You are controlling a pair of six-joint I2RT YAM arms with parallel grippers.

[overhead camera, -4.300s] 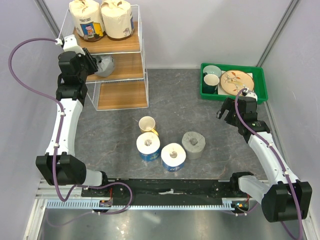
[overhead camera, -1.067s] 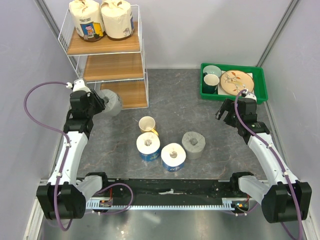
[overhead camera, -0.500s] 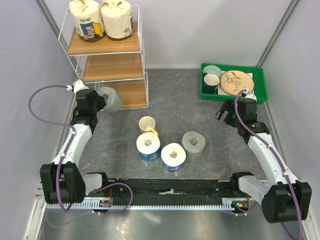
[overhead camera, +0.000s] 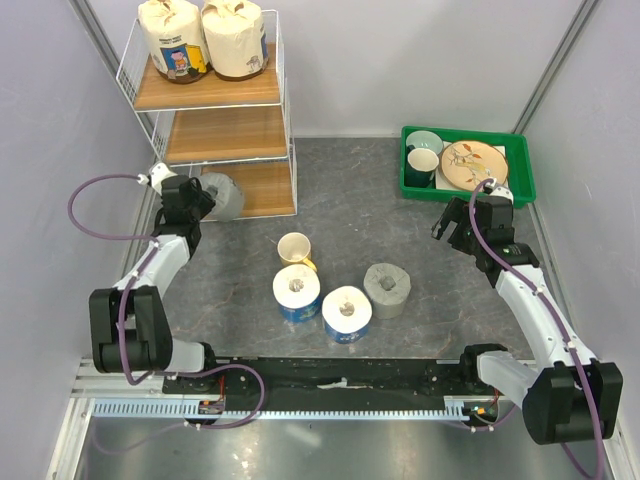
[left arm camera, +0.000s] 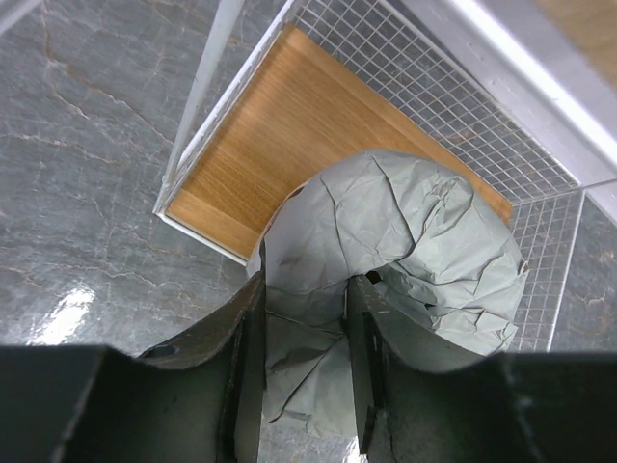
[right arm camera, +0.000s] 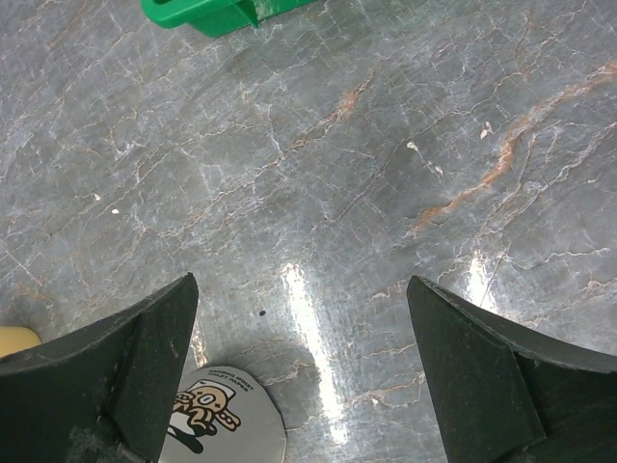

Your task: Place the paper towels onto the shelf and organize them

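Note:
My left gripper [overhead camera: 200, 200] is shut on a crumpled grey paper towel roll [overhead camera: 224, 197] and holds it at the left end of the shelf's [overhead camera: 282, 110] lowest board [overhead camera: 262, 188]. In the left wrist view the roll [left arm camera: 415, 241] sits between my fingers [left arm camera: 246, 338], over the board's [left arm camera: 280, 135] corner. I cannot tell if it rests there. Two cream rolls [overhead camera: 172, 40] [overhead camera: 235, 38] stand on the top tier. Two white-and-blue rolls [overhead camera: 297, 292] [overhead camera: 346, 313] and a second grey roll [overhead camera: 387, 288] stand on the table. My right gripper [overhead camera: 452, 226] is open and empty [right arm camera: 304, 376].
A yellow mug [overhead camera: 295, 247] stands behind the white-and-blue rolls. A green tray [overhead camera: 520, 180] with dishes is at the back right, its corner in the right wrist view [right arm camera: 207, 10]. A round label with a cartoon [right arm camera: 217, 424] shows below my right gripper.
My left gripper has come down from the middle tier with the grey roll, then moved it in at the lowest board's left end. The right arm has not moved.

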